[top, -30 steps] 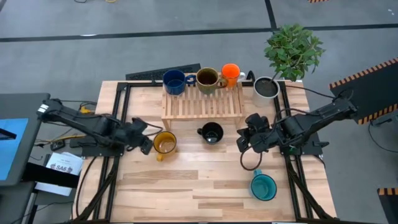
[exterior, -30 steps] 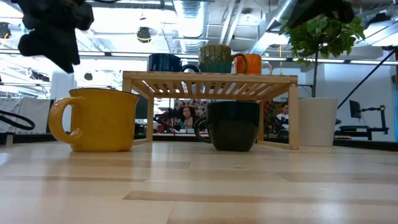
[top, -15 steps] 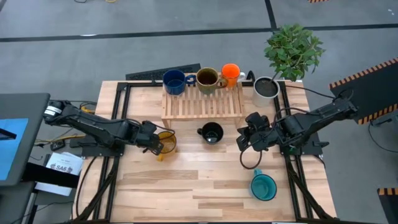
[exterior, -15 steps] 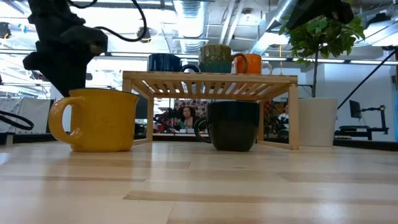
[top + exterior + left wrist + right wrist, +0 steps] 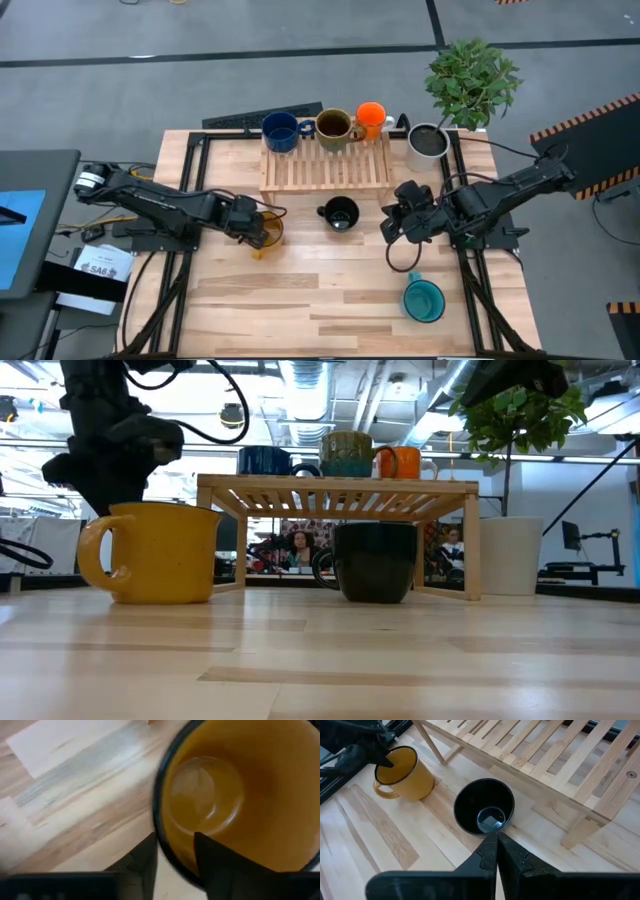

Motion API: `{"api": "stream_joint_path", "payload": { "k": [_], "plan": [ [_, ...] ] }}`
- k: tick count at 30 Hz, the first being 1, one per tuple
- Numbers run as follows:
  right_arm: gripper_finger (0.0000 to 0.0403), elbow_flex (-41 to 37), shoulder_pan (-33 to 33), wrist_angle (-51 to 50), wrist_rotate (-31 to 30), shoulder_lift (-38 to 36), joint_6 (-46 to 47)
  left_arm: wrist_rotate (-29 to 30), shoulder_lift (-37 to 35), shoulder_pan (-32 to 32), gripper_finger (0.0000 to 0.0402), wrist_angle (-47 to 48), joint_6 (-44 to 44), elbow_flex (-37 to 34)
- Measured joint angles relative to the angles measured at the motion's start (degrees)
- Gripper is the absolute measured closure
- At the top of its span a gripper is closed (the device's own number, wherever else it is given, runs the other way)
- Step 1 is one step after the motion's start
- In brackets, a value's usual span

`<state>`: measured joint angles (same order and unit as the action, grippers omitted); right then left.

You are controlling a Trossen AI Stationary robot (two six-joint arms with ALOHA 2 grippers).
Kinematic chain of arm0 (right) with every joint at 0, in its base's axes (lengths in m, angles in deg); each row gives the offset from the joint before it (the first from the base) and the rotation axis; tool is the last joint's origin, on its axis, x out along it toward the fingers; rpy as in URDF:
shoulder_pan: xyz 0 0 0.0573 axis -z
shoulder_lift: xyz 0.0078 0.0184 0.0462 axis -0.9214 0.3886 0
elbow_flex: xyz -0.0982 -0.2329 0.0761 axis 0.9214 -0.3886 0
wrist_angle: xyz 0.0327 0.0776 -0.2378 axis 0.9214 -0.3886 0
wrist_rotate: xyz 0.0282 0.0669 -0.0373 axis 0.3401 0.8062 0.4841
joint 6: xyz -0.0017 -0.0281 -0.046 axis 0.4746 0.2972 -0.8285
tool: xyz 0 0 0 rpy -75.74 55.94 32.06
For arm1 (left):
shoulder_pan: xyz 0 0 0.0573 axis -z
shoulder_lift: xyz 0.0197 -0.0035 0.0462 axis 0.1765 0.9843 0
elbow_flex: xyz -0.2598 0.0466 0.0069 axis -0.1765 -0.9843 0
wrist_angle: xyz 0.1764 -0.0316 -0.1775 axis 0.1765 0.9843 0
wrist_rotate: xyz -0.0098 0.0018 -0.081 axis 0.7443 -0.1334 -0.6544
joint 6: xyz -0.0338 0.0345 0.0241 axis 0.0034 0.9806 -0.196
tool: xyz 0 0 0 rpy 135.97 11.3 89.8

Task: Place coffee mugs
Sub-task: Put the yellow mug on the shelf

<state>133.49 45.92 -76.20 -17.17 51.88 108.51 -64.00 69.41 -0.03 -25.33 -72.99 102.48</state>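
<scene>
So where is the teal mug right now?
In the high view, the teal mug sits alone on the table's right side near the front edge, below the right claw.

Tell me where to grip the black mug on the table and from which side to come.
Grip the rim wall of the round black ceramic mug from straight above, one finger inside and one outside. It stands upright with its mouth open upward, and its handle points toward the left arm's side. The right gripper is nearest; the slatted wooden rack blocks the far side.

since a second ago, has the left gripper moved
Yes. In the high view the left gripper has moved down, from beside the yellow mug to straddling its rim.
</scene>
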Motion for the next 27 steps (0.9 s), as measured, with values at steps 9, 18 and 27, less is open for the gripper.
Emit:
{"api": "stream_joint_path", "payload": {
  "k": [9, 18, 27],
  "plan": [
    [0.0385, 0.0, 0.0, -0.1, 0.0, 0.0, -0.4, -9.9, -5.1, 0.3, 0.0394, 2.3, 4.5, 3.5],
    [0.0379, 0.0, 0.0, -0.1, 0.0, 0.0, -0.4, -7.4, -7.8, -4.6, 0.0399, 11.8, 15.7, 25.3],
    [0.0366, 0.0, 0.0, 0.0, 0.0, 0.0, -0.4, -2.7, 6.7, -19.4, 0.0400, 27.4, 37.5, 50.3]
  ]
}}
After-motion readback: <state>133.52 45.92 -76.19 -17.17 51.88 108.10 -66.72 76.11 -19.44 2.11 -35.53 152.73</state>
